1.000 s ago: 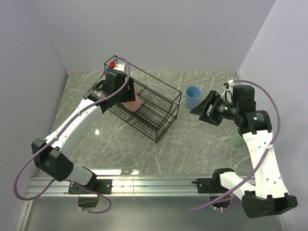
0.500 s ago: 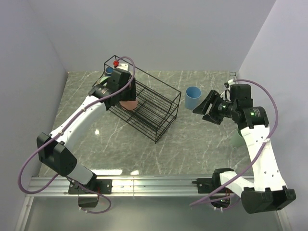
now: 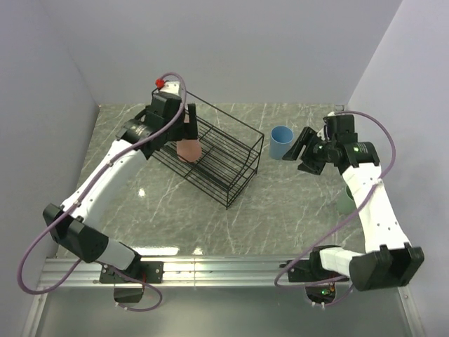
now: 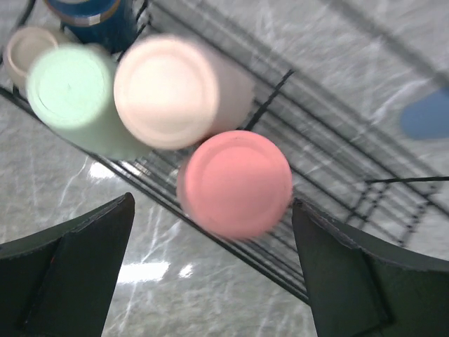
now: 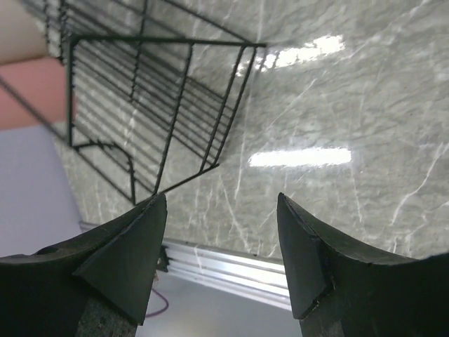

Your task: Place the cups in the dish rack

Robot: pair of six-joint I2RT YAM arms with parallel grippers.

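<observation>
The black wire dish rack (image 3: 226,114) stands at the back middle of the table. In the left wrist view a salmon-pink cup (image 4: 235,184) sits upside down in the dish rack (image 4: 278,87), beside a beige cup (image 4: 172,91), a pale-green cup (image 4: 74,95), a navy mug (image 4: 91,14) and a tan mug (image 4: 27,46). My left gripper (image 3: 186,132) hangs open just above the salmon-pink cup (image 3: 189,150), holding nothing. A blue cup (image 3: 281,142) stands on the table right of the rack. My right gripper (image 3: 303,152) is open and empty beside it. Another pale-green cup (image 3: 345,203) shows behind the right arm.
The right wrist view looks past open fingers (image 5: 144,232) at the rack's empty near end (image 5: 158,105) and the aluminium rail (image 5: 231,270) at the table's front edge. Grey walls close in the left, back and right sides.
My left gripper has opened and let go of the salmon-pink cup, which now stands in the rack, and has lifted back a little. The right arm has shifted slightly toward the back.
</observation>
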